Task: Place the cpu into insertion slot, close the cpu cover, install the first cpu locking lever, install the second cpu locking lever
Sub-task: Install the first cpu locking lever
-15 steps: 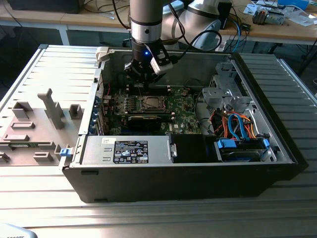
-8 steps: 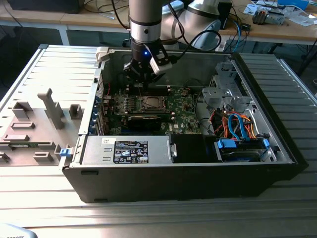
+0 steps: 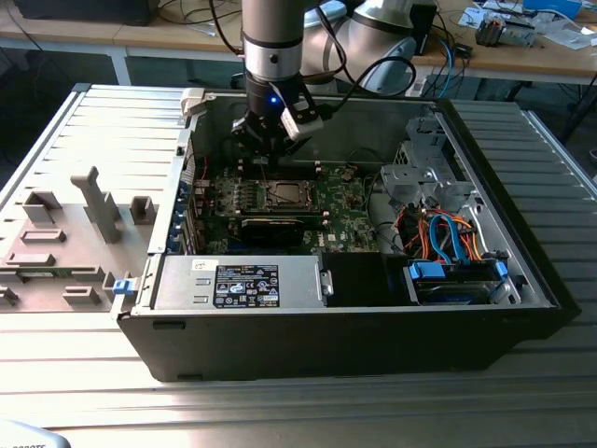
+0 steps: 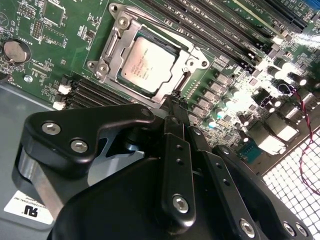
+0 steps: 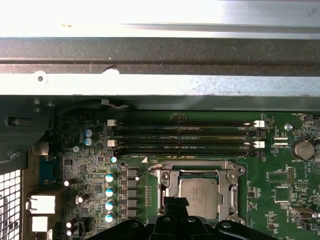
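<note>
The cpu (image 4: 147, 62) lies flat in its socket on the green motherboard, grey metal top up; it also shows in the first wrist view (image 5: 198, 196) and the exterior view (image 3: 285, 194). The cpu cover (image 4: 191, 59), a silver frame, lies down around it (image 5: 197, 166). Thin metal locking levers run along the socket's sides (image 4: 116, 31); whether they are latched I cannot tell. My gripper (image 4: 173, 104) hangs just above the socket's edge, its black fingers (image 4: 172, 150) drawn together and holding nothing. In the exterior view the gripper (image 3: 267, 154) hovers over the board's back part.
Black memory slots (image 5: 185, 135) run beside the socket. A silver case wall (image 5: 160, 82) rises behind the board. In the open case, the power supply (image 3: 238, 280) sits at the front and a drive cage with cables (image 3: 448, 243) at the exterior view's right.
</note>
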`<state>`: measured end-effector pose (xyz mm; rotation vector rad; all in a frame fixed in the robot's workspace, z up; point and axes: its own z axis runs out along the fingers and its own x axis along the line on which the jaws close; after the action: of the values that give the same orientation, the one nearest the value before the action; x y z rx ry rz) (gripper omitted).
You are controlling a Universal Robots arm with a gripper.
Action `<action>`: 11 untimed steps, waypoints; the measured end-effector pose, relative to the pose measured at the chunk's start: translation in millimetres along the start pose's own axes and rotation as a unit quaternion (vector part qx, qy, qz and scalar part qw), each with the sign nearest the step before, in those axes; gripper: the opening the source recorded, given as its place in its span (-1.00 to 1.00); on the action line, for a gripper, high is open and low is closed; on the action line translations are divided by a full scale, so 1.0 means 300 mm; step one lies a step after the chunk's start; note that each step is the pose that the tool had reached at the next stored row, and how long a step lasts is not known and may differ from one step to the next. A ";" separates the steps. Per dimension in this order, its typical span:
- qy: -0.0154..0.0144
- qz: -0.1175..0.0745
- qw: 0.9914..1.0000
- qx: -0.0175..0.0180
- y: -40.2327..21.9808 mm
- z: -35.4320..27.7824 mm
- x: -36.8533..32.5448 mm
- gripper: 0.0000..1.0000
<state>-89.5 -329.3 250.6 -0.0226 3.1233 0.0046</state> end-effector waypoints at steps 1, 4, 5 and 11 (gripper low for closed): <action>0.000 0.000 1.000 0.000 0.000 0.000 0.001 -0.79; 0.000 0.000 1.000 0.000 0.000 0.000 0.003 -0.79; 0.000 0.000 1.000 0.000 0.000 0.000 0.003 -0.79; 0.000 0.000 1.000 0.000 0.000 0.000 0.007 -0.79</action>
<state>-91.6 -329.3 250.5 -0.0226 3.1233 0.0046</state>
